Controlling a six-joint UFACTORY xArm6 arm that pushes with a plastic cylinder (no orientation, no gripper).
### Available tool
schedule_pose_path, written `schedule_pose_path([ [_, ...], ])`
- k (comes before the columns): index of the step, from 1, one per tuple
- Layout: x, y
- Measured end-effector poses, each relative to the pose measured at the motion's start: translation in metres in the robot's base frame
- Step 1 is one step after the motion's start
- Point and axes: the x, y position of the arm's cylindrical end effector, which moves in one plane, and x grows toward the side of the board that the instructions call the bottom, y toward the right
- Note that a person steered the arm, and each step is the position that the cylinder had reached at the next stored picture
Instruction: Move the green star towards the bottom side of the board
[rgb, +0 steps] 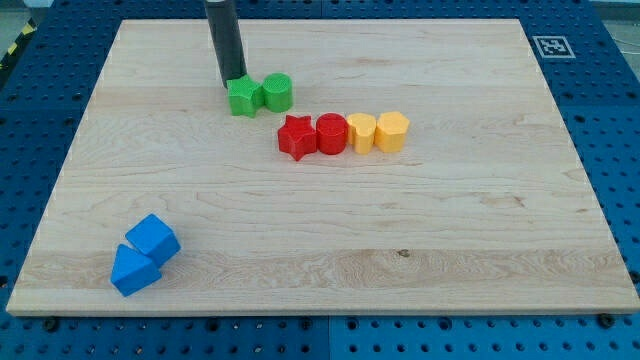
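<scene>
blue blocks nearest | rod upright | my tip touching green star top edge | no pincer

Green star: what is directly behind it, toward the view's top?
My tip stands right behind the green star, at its top edge. The rod hides the strip of board behind it. The green cylinder touches the star's right side.

We count eight blocks on the worktop: two green, namely one green star and one green cylinder; two red, namely one red star and one red cylinder; two yellow blocks; two blue blocks.
</scene>
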Motion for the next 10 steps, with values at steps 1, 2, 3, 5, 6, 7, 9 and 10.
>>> schedule_pose_path([
  [1, -0.018, 0.006],
  [2, -0.02, 0.01],
  [3, -0.02, 0.011],
  [5, 0.001, 0.015],
  [6, 0.015, 0.015],
  [7, 0.021, 0.015],
  [9, 0.04, 0.015],
  [10, 0.047, 0.015],
])
